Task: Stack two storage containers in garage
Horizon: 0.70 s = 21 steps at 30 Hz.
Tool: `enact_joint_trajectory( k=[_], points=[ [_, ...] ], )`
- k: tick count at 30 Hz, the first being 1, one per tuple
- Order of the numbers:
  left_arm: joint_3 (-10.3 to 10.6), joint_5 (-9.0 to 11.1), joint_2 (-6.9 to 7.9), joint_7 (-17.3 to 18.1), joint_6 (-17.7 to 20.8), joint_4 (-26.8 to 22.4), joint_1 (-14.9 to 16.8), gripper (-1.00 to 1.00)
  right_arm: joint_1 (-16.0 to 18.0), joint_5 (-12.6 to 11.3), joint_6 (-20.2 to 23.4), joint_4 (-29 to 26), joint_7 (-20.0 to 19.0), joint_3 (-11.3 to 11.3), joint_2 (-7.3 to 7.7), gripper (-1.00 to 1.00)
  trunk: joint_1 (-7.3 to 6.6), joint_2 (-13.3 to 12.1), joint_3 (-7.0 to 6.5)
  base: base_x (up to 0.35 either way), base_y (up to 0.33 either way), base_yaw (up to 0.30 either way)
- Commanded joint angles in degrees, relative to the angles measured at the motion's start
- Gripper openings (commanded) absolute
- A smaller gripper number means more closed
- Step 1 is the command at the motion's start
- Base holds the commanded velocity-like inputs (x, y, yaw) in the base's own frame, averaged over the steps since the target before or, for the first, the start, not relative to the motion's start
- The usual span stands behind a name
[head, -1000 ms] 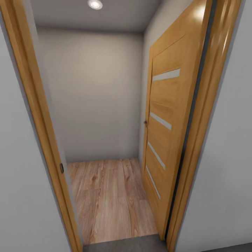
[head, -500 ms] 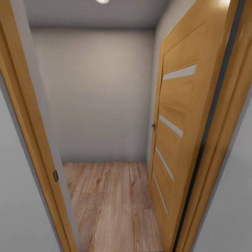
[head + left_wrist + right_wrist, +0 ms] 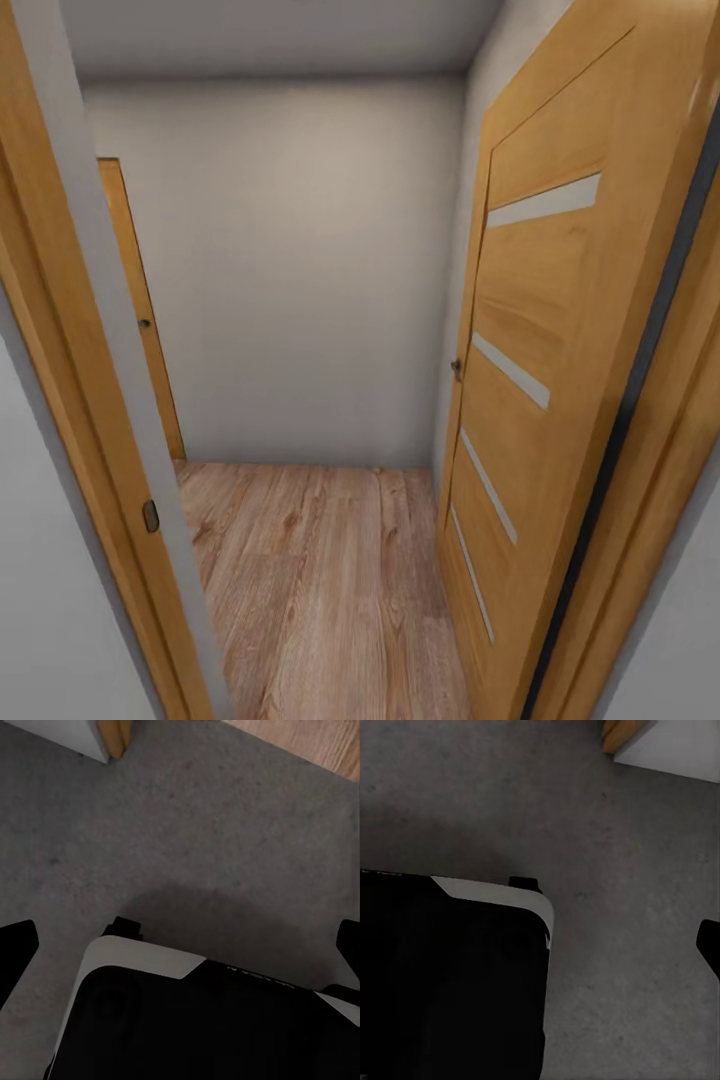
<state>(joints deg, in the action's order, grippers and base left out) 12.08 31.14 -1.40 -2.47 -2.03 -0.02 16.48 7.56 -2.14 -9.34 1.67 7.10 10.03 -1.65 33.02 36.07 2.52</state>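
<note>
Heading through a doorway, the robot is on its way between rooms, and neither orange-red container can be seen at this moment, so where they sit cannot be told. Both wrist views look down on dark grey concrete floor (image 3: 187, 832), with the robot's own black and white base (image 3: 195, 1020) below. Dark fingertips (image 3: 15, 945) of the left end effector (image 3: 184, 949) sit at opposite edges of its view, so it looks spread wide and empty. One fingertip (image 3: 709, 945) of the right end effector shows, so I cannot tell its spread. Ahead lie light wood planks (image 3: 330, 590), an open wooden door (image 3: 540, 380) on the right, a pale wall (image 3: 300, 270) and a second door (image 3: 140, 310). Judging by this, the fetching step is in hand; next comes driving straight through without clipping the door frame (image 3: 90, 420).
</note>
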Motion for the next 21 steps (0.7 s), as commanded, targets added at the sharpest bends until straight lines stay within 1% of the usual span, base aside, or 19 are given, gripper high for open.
enact_joint_trajectory(
  k=[1, 5, 7, 12, 21],
  points=[
    [0.5, 0.5, -0.04, -0.2, -0.2, 0.0, 0.0, 1.0, 0.1, -0.2, -0.3, 0.2, 0.2, 0.5, -0.01, 1.0, 0.02, 0.1, 0.11, 0.007, -0.005, 0.003],
    [0.5, 0.6, -0.11, -0.2, -0.2, 0.0, 0.0, 1.0, 0.1, 0.2, -0.3, 0.2, 0.2, 0.6, 0.05, 1.0, 0.02, 0.1, 0.11, 0.009, -0.002, 0.001],
    [0.5, 0.6, -0.05, -0.2, -0.2, 0.0, 0.0, 1.0, 0.1, 0.3, -0.3, 0.2, 0.2, 0.6, 0.06, 1.0, 0.02, 0.1, 0.11, 0.129, -0.001, 0.0],
    [0.5, 0.6, 0.23, -0.3, -0.1, 0.0, 0.0, 1.0, 0.1, 0.5, -0.3, 0.2, 0.2, 0.6, 0.07, 1.0, 0.02, 0.1, 0.11, 0.268, 0.0, 0.0],
    [0.5, 0.6, 0.49, -0.3, 0.0, 0.0, 0.0, 1.0, 0.1, 0.6, -0.3, 0.2, 0.2, 0.6, -0.08, 1.0, 0.02, 0.1, 0.11, 0.316, 0.0, 0.0]
  ],
)
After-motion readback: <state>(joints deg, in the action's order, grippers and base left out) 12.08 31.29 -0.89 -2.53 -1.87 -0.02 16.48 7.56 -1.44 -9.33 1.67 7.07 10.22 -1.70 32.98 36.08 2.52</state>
